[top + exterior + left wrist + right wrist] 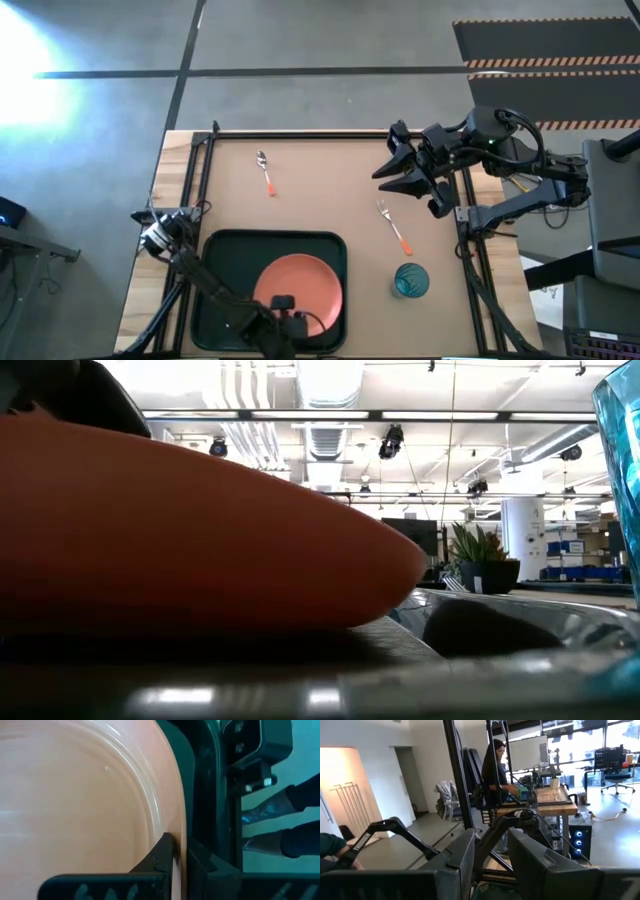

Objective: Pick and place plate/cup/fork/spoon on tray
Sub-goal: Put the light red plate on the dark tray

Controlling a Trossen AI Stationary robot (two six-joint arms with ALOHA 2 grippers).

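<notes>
**Plate in my left claw, over the tray**

My left claw (175,855) is pinched shut on the rim of the plate (298,290), one finger on top and one beneath. The plate sits inside the tray (225,250), toward its right end near the front edge. My right claw (400,178) hangs above the back right of the table, fingers partly apart with nothing between them. The fork (394,228) lies on the table right of the tray, the cup (411,280) stands just beyond its handle end, and the spoon (266,172) lies behind the tray.
</notes>
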